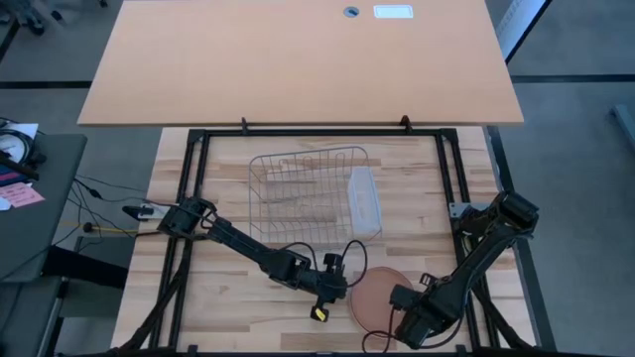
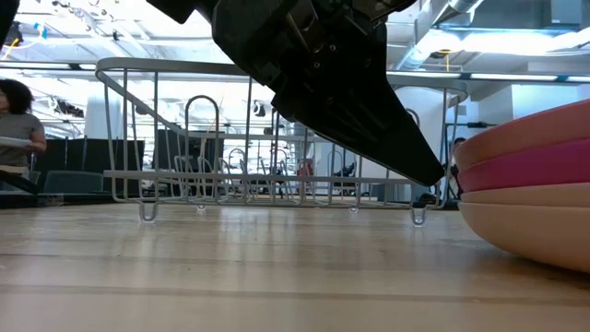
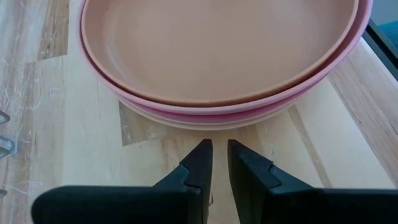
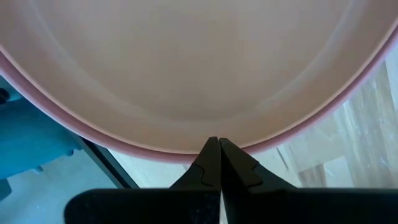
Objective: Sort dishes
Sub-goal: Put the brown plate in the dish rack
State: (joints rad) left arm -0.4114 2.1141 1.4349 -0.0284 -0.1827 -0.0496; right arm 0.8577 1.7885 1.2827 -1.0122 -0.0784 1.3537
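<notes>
Wooden table [image 1: 198,297] carries stacked plates [image 1: 375,297], hollows upward, lying flat.

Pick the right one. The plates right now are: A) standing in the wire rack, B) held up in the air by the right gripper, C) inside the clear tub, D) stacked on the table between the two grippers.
D: the plates sit stacked on the table, with the left gripper at one side of the stack and the shut right gripper at the other; the rack holds none.
</notes>
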